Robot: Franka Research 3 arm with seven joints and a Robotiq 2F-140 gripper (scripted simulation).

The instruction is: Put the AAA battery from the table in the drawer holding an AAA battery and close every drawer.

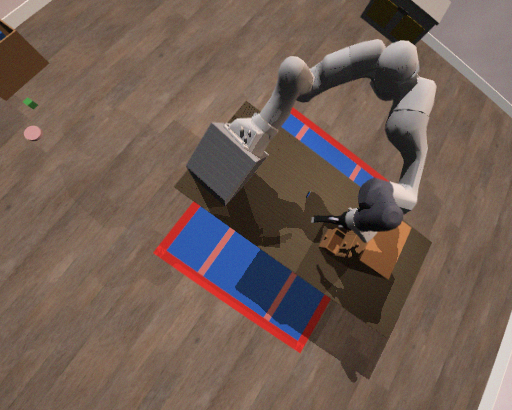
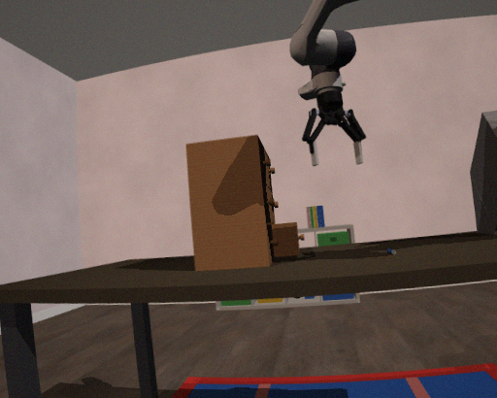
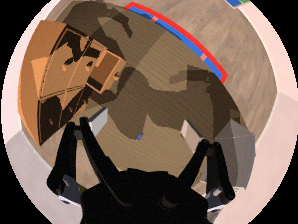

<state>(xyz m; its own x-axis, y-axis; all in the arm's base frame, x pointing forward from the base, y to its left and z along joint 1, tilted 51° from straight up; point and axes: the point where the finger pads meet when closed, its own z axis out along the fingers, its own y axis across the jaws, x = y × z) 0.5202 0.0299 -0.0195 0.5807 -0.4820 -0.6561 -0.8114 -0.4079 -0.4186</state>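
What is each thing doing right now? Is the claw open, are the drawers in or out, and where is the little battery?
Black two-finger gripper: open, empty, high above the table.
Small brown wooden chest: upright on the dark table.
Bottom drawer: pulled partway out.
Upper drawers: look pushed in.
Small blue-tipped AAA battery: lying on the table, apart from the chest.

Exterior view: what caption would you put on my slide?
Open end effector hangs above the table, right of a chest with its bottom drawer out.
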